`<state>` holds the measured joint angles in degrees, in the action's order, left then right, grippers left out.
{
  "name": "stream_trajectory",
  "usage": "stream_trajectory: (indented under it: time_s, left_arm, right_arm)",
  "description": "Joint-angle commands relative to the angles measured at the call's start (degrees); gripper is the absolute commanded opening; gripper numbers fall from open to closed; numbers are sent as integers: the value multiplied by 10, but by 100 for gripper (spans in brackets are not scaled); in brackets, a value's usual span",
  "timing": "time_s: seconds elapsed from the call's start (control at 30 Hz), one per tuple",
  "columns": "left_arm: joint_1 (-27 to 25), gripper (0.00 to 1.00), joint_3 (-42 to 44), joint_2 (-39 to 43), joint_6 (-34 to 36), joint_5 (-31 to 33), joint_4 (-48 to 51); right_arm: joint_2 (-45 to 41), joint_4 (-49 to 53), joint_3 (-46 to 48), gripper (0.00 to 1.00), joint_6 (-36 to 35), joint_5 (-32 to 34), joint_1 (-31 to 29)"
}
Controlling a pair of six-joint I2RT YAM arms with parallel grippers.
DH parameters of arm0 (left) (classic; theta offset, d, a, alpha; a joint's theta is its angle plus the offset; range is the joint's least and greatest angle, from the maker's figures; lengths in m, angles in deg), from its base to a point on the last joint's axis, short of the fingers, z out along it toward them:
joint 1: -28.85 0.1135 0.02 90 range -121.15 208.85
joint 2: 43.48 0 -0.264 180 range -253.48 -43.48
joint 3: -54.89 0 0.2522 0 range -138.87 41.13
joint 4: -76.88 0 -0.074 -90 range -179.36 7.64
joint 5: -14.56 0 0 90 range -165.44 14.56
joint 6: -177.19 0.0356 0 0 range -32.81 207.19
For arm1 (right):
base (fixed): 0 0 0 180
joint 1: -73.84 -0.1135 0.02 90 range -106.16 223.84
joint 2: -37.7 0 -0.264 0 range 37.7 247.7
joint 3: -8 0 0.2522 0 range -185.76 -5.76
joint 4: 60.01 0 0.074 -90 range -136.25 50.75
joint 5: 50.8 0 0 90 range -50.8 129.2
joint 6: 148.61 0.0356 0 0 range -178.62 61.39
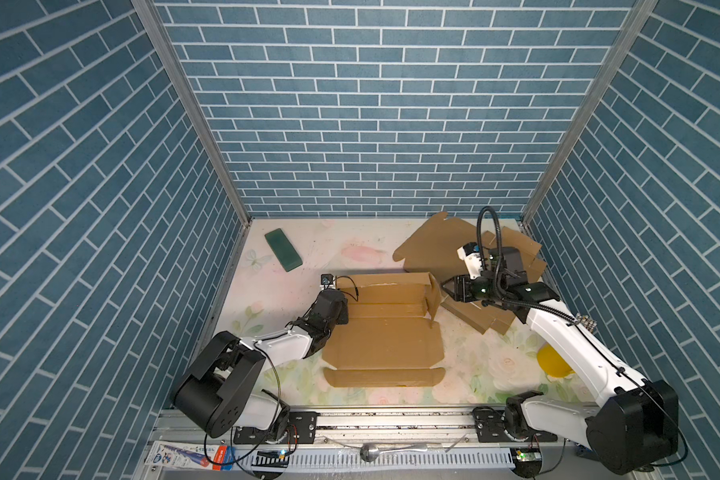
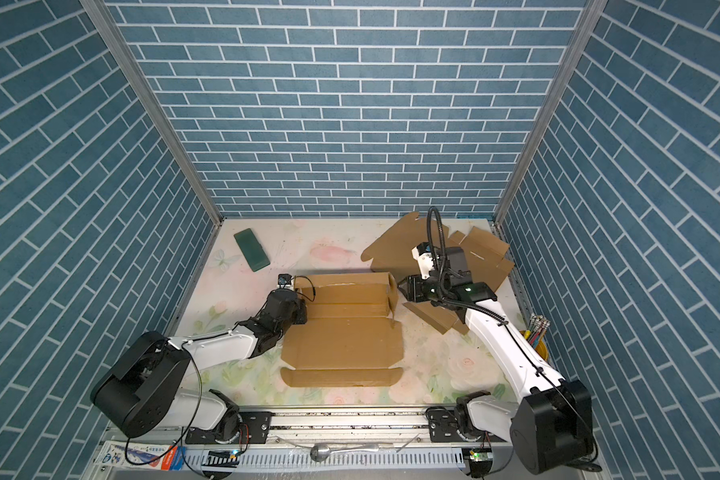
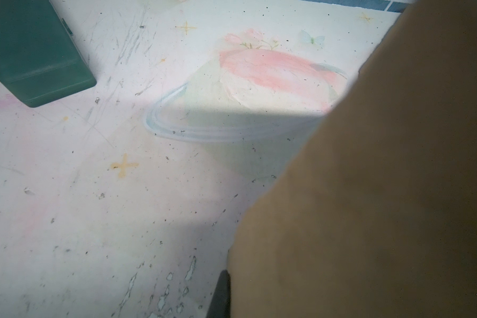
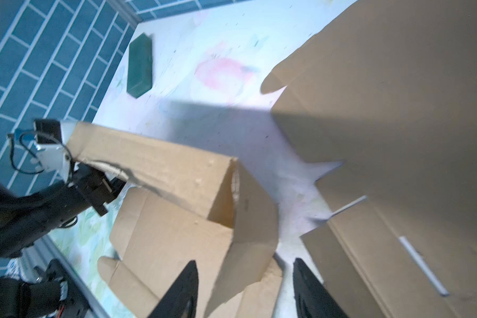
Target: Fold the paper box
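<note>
The paper box point(image 1: 385, 338) is a brown cardboard blank lying mid-table in both top views, its back wall and right side flap point(image 1: 434, 297) standing up. My left gripper point(image 1: 344, 309) is shut on the left end of that back wall. In the left wrist view only one dark finger point(image 3: 220, 294) shows against the cardboard point(image 3: 383, 192). My right gripper point(image 1: 445, 286) is open at the box's right end. The right wrist view shows its fingers point(image 4: 181, 289) either side of the raised side flap point(image 4: 248, 228), not pressing it.
A dark green case point(image 1: 283, 249) lies at the back left. More flat cardboard blanks point(image 1: 445, 245) point(image 1: 481, 322) are piled at the back right and under the right arm. A yellow cup point(image 2: 538, 338) holding pens stands by the right wall. A spoon point(image 1: 391, 449) lies on the front rail.
</note>
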<state>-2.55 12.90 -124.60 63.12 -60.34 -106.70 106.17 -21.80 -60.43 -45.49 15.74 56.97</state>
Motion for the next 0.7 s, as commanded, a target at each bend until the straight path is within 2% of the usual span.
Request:
stream_trajectory:
  time_s: [0.0,0.1,0.3,0.5,0.67]
  left_arm:
    - [-2,0,12,-13,44,6,52]
    - [-2,0,12,-12,43,6,53]
    - [-2,0,6,-6,43,6,67]
    - [-2,0,1,-5,46,7,71]
    - [-2,0,1,-5,47,7,72]
  right_arm:
    - [16,22,-15,51,-23,61,20]
    - [52,-6,16,50,-56,87,12]
    - [68,-98,67,56,-91,75,-42]
    - [103,-53,32,57,-126,62,-104]
    - [124,-49,21,57,-125,77,-117]
